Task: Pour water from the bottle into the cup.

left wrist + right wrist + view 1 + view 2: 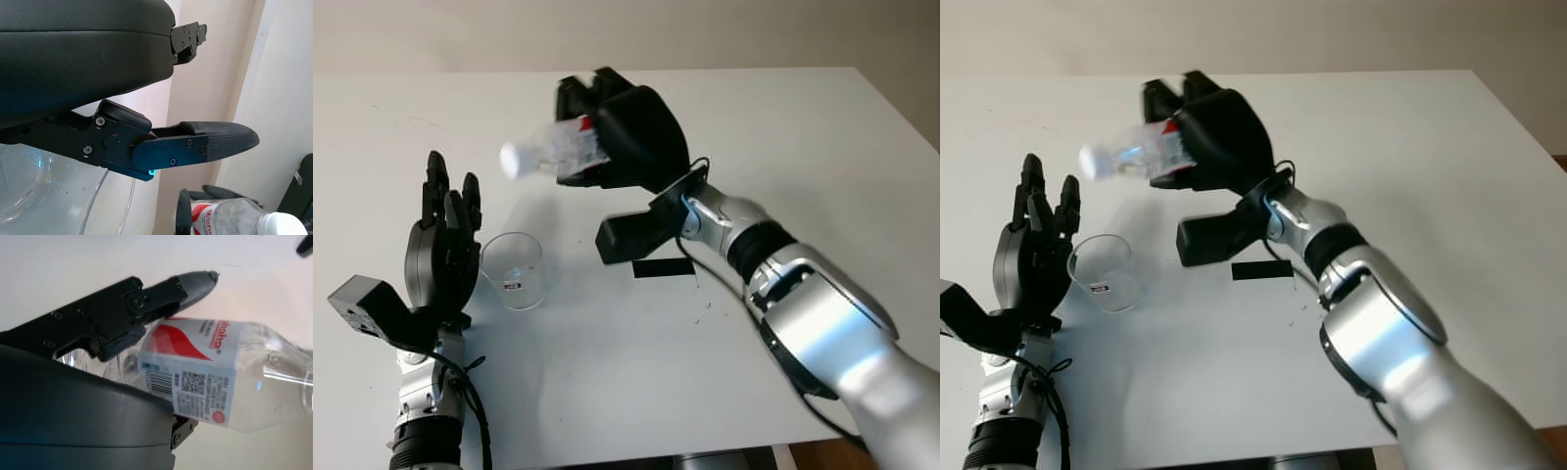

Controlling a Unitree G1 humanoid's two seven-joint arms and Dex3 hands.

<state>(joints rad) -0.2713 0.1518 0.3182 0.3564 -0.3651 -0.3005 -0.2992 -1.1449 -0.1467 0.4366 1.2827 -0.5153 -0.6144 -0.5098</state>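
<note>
1. My right hand (622,132) is clamped around a clear plastic bottle (558,149), held above the white table (803,147) and tipped nearly sideways, its white cap (516,160) pointing toward my left.
2. A clear cup (514,269) stands upright on the table, below and a little nearer than the cap.
3. My left hand (445,245) is open, just beside the cup, not gripping it.
4. The bottle looks light, thin-walled and easily crushed; I judge the labelled middle, where I hold it, the firmest place to grip.
5. The cap seems to be on.
</note>
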